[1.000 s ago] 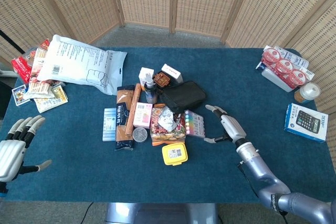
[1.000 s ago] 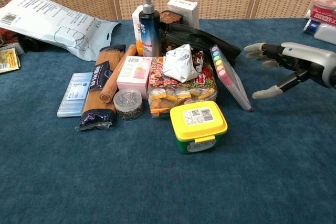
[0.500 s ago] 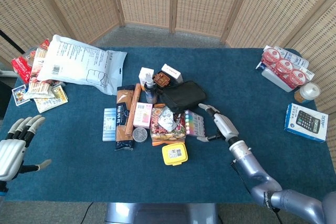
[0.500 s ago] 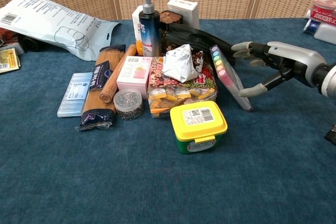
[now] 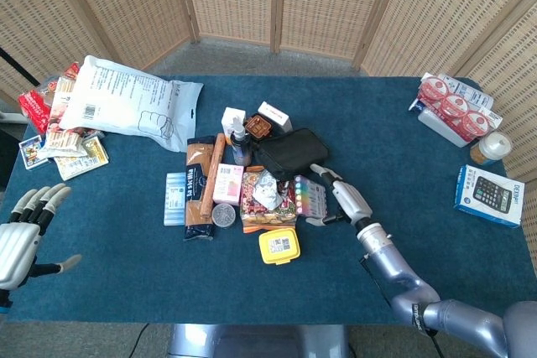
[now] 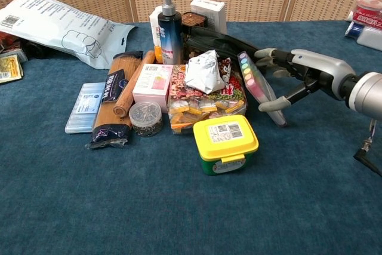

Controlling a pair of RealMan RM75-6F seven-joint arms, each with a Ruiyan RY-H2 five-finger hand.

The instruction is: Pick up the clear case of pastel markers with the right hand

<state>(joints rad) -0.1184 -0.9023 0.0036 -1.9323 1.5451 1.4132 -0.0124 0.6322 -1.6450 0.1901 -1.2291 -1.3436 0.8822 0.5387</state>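
The clear case of pastel markers [image 5: 310,198] [image 6: 258,86] leans tilted against the right side of the central pile, its coloured caps in a row. My right hand [image 5: 340,198] [image 6: 296,73] is right beside it on the case's right. Its fingers are spread around the case's upper end and its thumb reaches to the lower edge, at or very near the case. The case still rests on the table. My left hand [image 5: 23,239] hovers open at the table's near left corner, holding nothing.
A yellow lidded box [image 6: 225,142] sits just in front of the case. A black pouch [image 5: 291,153] lies behind it, a snack tray with a crumpled white wrapper [image 6: 206,71] to its left. A calculator box [image 5: 488,195] and red-lidded cups [image 5: 453,107] are at the far right.
My right hand has moved left across the cloth, from a gap away to right against the marker case. The left hand stayed put.
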